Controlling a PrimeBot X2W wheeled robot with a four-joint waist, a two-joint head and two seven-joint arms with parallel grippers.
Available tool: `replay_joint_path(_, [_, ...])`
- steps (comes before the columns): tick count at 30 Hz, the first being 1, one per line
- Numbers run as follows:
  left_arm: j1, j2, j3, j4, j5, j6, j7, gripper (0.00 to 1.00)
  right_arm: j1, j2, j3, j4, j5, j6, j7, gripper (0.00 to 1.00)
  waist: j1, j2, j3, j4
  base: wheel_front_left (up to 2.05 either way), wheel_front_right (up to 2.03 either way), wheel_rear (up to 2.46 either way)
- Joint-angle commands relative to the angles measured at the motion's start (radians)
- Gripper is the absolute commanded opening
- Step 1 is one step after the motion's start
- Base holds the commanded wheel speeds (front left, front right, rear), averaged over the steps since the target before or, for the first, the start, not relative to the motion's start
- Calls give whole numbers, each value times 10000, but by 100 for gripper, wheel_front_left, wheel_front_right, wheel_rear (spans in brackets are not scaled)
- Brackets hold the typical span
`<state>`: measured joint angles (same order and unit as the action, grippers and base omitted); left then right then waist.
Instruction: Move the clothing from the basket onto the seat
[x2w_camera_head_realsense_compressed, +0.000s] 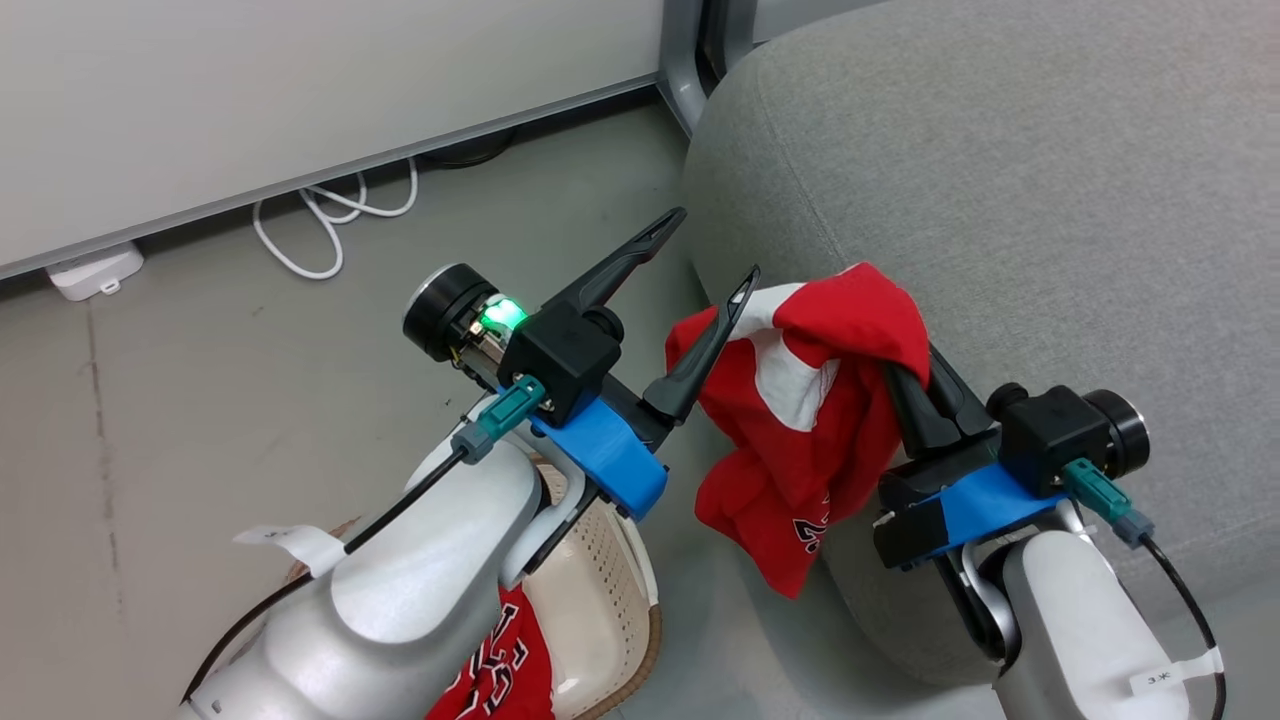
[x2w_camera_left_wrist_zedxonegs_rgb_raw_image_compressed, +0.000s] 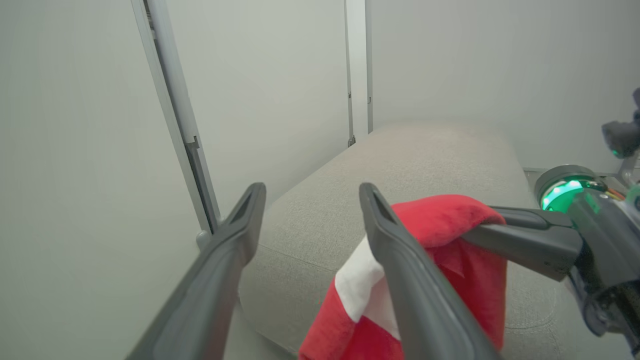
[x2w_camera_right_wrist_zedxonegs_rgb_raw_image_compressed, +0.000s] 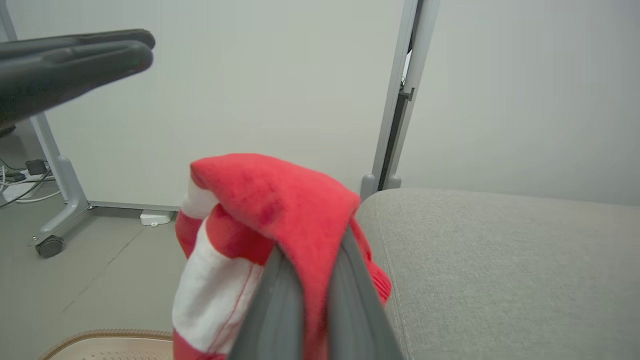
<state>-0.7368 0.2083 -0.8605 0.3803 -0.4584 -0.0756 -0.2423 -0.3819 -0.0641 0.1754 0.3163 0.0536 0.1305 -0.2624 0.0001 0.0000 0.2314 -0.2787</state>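
While the right gripper (x2w_camera_head_realsense_compressed: 912, 385) is clamped shut on a red jersey (x2w_camera_head_realsense_compressed: 800, 420), the garment hangs clear of the floor (x2w_camera_head_realsense_compressed: 200, 420) at the rounded front corner of the seat (x2w_camera_head_realsense_compressed: 1050, 200). The cloth is bunched over the 2 closed fingers and droops below them. White trim shows on the upper fold, and part of a dark print shows near the lower edge. The jersey sits beside the corner of the seat, not spread on its top surface. Whether it touches the upholstery cannot be told.

The left gripper (x2w_camera_head_realsense_compressed: 712, 248) stands fully open and holds nothing. Its 2 fingers are spread wide on the jersey's left side, and the nearer finger lies just beside the cloth.

A 2nd jersey (x2w_camera_head_realsense_compressed: 500, 660), red with black-and-white block lettering, lies in the basket (x2w_camera_head_realsense_compressed: 600, 580). The basket stands on the floor under the left forearm, near the front of the seat. A white cable (x2w_camera_head_realsense_compressed: 320, 215) lies looped on the floor by the wall panel.
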Motion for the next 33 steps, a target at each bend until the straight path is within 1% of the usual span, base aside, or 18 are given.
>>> replay_joint_path(1, [-91, 19, -17, 27, 8, -1, 3, 100, 91, 15, -50, -68, -28, 5, -38, 0, -1, 0, 34, -138, 0, 0, 0])
replay_joint_path(9, [-98, 35, -195, -61, 70, 25, 76, 100, 561, 69, -569, -393, -17, 5, -38, 0, -1, 0, 196, -595, 0, 0, 0])
replay_joint_path(17, [-171, 71, -323, -134, 118, 48, 69, 100, 654, 80, -1005, -647, 37, 5, -38, 0, -1, 0, 453, -661, 0, 0, 0])
replay_joint_path(21, [-287, 128, -306, -210, 102, 68, 95, 100, 274, 62, -1254, -970, 49, 3, -38, 0, -1, 0, 701, -594, 0, 0, 0])
replay_joint_path(25, [-459, 232, -287, -366, 197, 126, 131, 100, -357, -14, -1727, -1366, 14, 5, -38, 0, -1, 0, 1122, -528, 0, 0, 0])
replay_joint_path(33, [-1017, 522, -313, -860, 466, 154, 339, 100, -2380, -414, -2891, -2211, 162, 5, -37, 0, -1, 0, 2558, -257, 0, 0, 0])
